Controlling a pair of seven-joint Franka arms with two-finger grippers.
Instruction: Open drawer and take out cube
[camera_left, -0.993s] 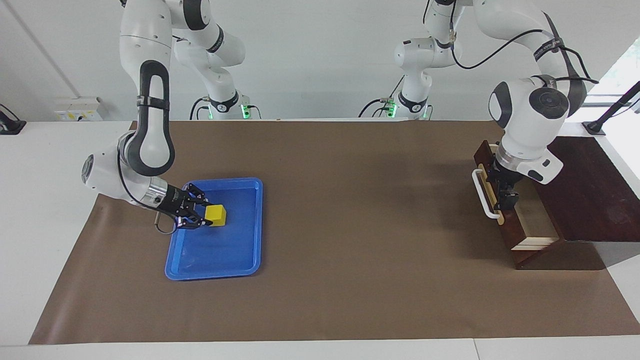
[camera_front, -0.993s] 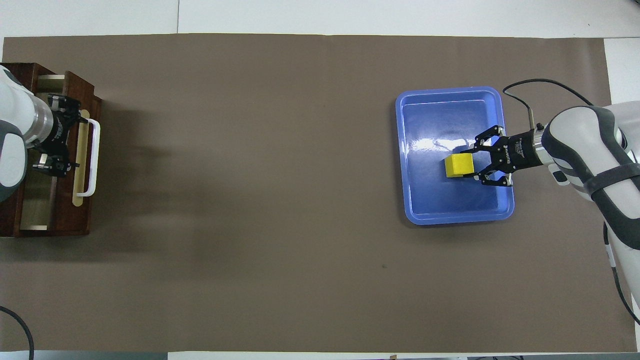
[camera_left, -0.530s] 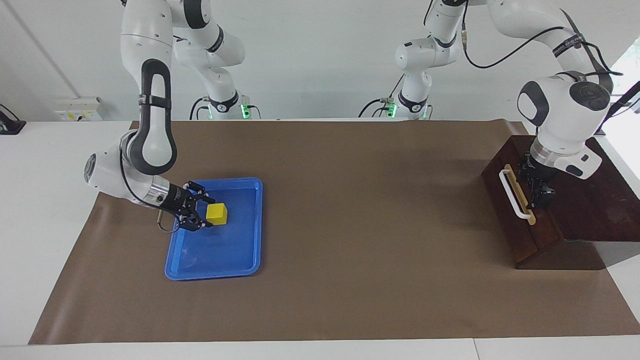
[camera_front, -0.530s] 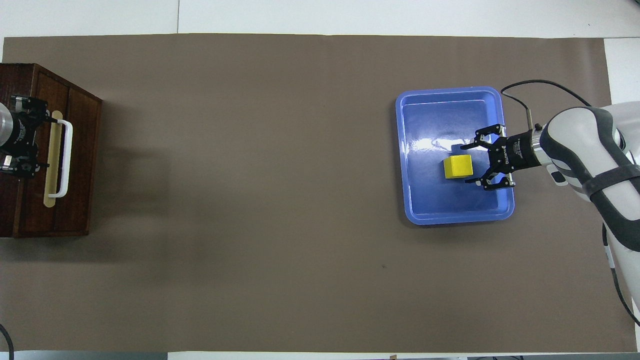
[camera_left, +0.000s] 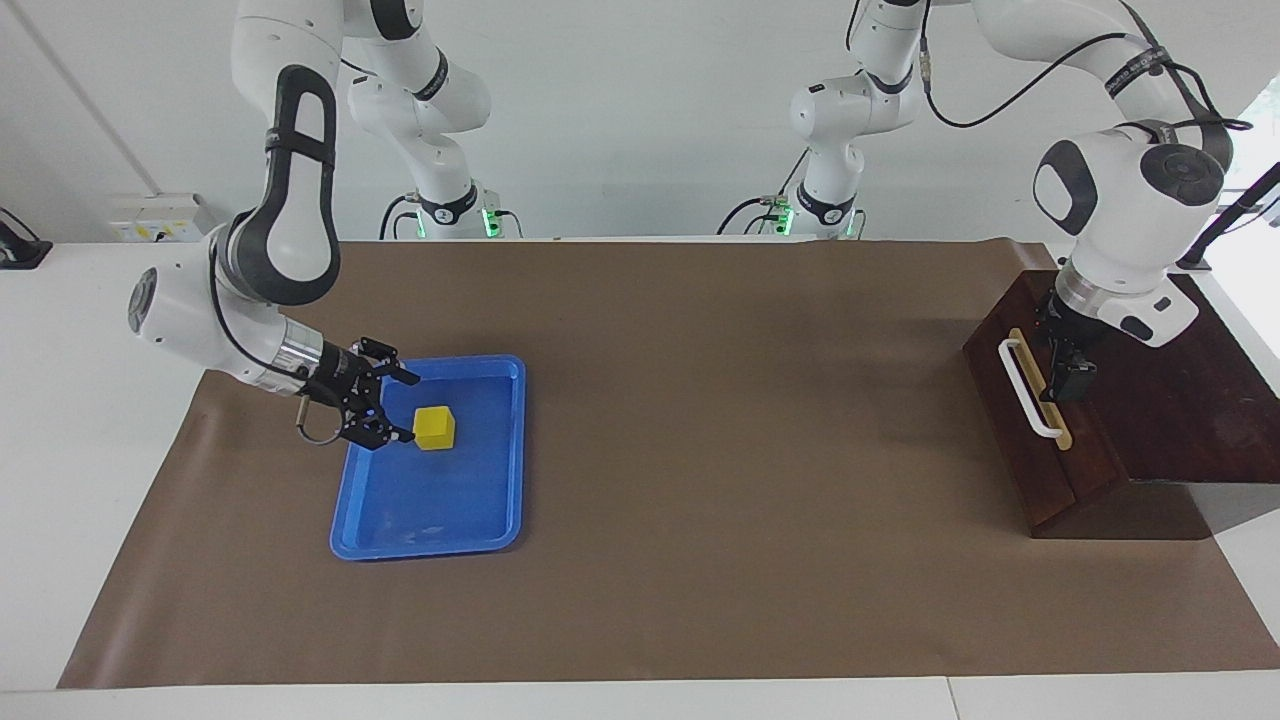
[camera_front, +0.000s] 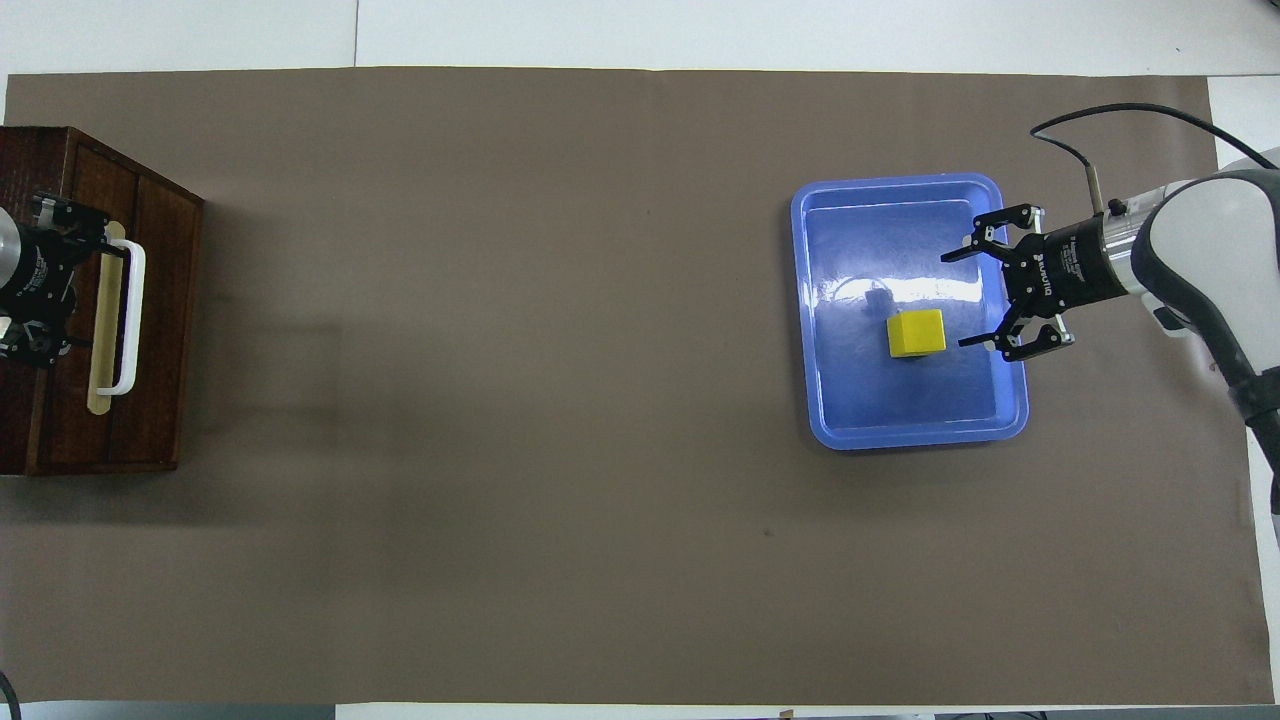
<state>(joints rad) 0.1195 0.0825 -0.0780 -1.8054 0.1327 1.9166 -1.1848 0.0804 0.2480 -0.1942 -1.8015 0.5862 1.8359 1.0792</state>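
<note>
While the cube (camera_left: 434, 428) sits free in the blue tray (camera_left: 500, 455), nearer its robot-side half, the right hand (camera_left: 391, 408) hangs just beside it over the tray's edge, fingers spread apart and off it. Bare brown mat (camera_left: 700, 420) on the desk separates tray from the shut drawer (camera_left: 1040, 430). Above the box, beside the white handle (camera_left: 1028, 388), hovers the left hand (camera_left: 1068, 372); its fingers are open.

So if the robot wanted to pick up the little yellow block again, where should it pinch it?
Probably on two opposite flat sides of the cube, coming straight down from above. It sits flat in the blue tray, clear of the raised rim, so open fingers should fit on either side. The right gripper is open just beside it; the left gripper waits at the shut drawer.
</note>
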